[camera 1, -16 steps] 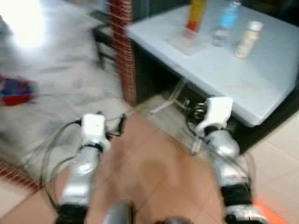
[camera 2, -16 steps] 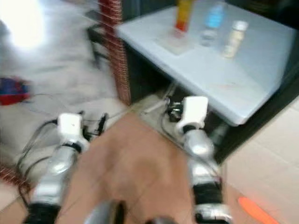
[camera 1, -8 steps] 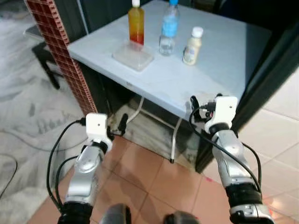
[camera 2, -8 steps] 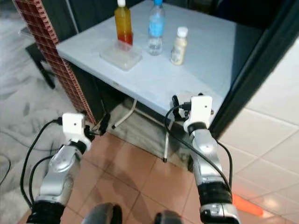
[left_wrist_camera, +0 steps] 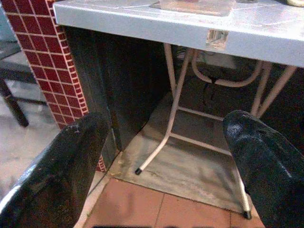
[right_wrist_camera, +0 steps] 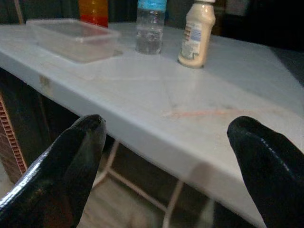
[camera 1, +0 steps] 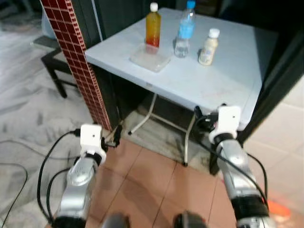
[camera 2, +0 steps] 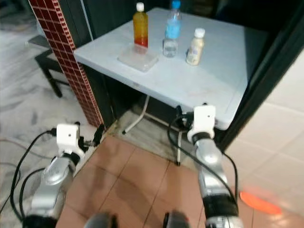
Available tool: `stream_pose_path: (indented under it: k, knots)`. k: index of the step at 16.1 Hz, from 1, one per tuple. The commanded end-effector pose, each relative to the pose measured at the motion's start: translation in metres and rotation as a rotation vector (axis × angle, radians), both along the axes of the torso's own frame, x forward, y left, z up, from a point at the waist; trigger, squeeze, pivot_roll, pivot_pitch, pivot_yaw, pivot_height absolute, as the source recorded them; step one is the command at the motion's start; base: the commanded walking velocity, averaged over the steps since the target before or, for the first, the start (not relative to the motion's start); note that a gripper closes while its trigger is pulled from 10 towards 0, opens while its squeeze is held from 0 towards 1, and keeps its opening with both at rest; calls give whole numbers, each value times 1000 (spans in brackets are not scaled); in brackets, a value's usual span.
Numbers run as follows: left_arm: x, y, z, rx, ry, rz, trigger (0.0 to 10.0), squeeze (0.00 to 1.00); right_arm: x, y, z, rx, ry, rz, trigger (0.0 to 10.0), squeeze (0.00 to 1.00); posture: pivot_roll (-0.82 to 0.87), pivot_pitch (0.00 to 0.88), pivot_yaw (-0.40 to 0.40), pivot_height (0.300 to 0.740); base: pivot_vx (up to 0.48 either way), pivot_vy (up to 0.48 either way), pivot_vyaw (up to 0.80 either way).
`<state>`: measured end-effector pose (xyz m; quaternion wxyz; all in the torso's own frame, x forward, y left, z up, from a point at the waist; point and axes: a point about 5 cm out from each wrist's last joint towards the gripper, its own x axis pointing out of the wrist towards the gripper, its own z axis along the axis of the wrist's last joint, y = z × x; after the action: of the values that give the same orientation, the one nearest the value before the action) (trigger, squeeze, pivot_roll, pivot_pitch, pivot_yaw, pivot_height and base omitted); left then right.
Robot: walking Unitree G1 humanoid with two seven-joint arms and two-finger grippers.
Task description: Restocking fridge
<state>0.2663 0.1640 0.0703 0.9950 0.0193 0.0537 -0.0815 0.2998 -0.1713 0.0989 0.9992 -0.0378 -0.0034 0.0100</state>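
Three bottles [camera 1: 185, 28] and a clear box [camera 1: 150, 58] stand on the tabletop [camera 1: 223, 80]; left gripper [left_wrist_camera: 161, 156] and right gripper [right_wrist_camera: 166, 156] hang before it, jaws spread, empty.

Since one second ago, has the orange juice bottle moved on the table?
No. The orange juice bottle still stands behind the clear container; the camera shifted.

- white folding table [camera 1: 228, 80] stands ahead of the robot; red-brick tiled pillar [camera 1: 76, 61] stands at its left corner.
- on the table's far part, left to right: orange juice bottle [camera 1: 152, 25], clear water bottle with blue label [camera 1: 184, 29], cream-coloured bottle with white cap [camera 1: 208, 47].
- clear flat plastic container [camera 1: 150, 58] lies just in front of the juice bottle.
- dark stool [camera 1: 53, 66] stands left of the pillar.
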Motion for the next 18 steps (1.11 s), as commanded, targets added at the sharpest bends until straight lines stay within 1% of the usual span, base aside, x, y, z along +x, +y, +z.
stream_pose_path:
  k: [1,2,3,4,5,6,7,8,9,10,12,15,17,18]
  knots:
    - [-6,11,-1,46,5,-3,10000,0,-1,8,6,16,-15,49,10000,0,31,71,-3,740,0,458,0]
    - [-10,13,-2,62,4,-10,10000,0,-3,6,6,20,-19,47,10000,0,31,71,-3,740,0,461,0]
    - [-12,16,-3,73,7,-2,10000,0,-4,4,7,-5,-22,26,10000,0,29,71,-4,740,0,405,0]
    - [-17,23,1,61,-30,30,10000,0,-6,-1,6,-27,-12,-4,10000,0,25,73,-5,740,0,0,0]
    - [-19,27,4,49,-39,60,10000,0,-6,-4,7,-36,-11,-37,10000,0,21,72,-6,740,0,0,0]
    - [-19,27,6,57,-52,65,10000,0,-6,-5,8,-55,-22,-51,10000,0,21,72,-7,740,0,0,0]
    - [-19,26,9,87,-80,76,10000,0,-7,-6,8,-34,-28,-40,10000,0,22,69,-10,740,0,0,0]
    - [-19,26,9,51,-81,107,10000,0,-8,-7,7,-14,-15,-48,10000,0,20,69,-10,740,0,0,0]
    - [-19,26,10,38,-87,119,10000,0,-9,-8,6,-40,-24,-62,10000,0,19,69,-10,740,0,0,0]
    - [-19,24,11,32,-95,119,10000,0,-10,-8,6,-56,-28,-71,10000,0,17,67,-9,740,0,0,0]
    - [-18,20,13,19,-102,105,10000,0,-11,-3,6,-39,-11,-31,10000,0,15,68,-4,740,0,0,0]
    - [-18,18,14,8,-111,93,10000,0,-11,0,10,10,-38,-14,10000,0,18,71,-3,740,0,0,0]
    - [-17,18,15,5,-116,88,10000,0,-11,-1,9,24,-22,-27,10000,0,18,72,-2,740,263,0,0]
    - [-17,17,15,3,-117,86,10000,0,-11,-2,9,22,-19,-24,10000,0,18,72,-2,740,326,0,-800]
